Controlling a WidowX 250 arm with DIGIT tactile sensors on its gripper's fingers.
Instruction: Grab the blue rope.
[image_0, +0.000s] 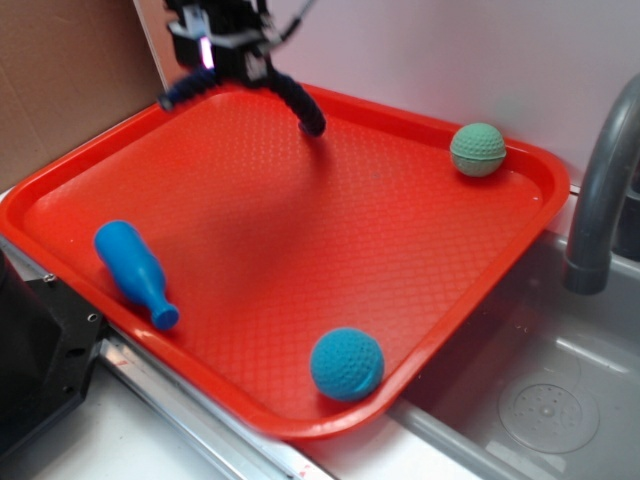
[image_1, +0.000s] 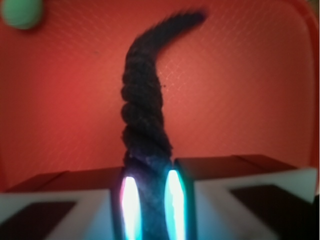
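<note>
And there it is: we have the blue rope (image_1: 143, 115) pinched near its middle, the gripper (image_1: 149, 200) clamped on it, the dark braid squeezed between the two glowing pads (image_1: 130, 202). In the exterior view the rope (image_0: 295, 98) hangs at the far edge of the red tray (image_0: 300, 420), draped out of the gripper (image_0: 225, 60) on both sides, one end drooping left, the other arching right and down toward the tray surface (whether that tip touches the tray or hangs just above it, we cannot tell). We judge the mid-length grip sensible: a floppy rope taken there balances instead of sliding out.

Moving outward, the rest lies well apart from the action. A green dimpled ball (image_0: 478, 149) rests by the tray's right far corner, also peeking into the wrist view's top left. A teal ball (image_0: 346, 364) sits near the front rim, and a light blue bowling pin (image_0: 135, 273) lies on its side at the left. Beyond the tray, a grey faucet (image_0: 600, 190) rises over the sink (image_0: 550, 410).

We'd call the grab essentially made; the lift already under way confirms it.
</note>
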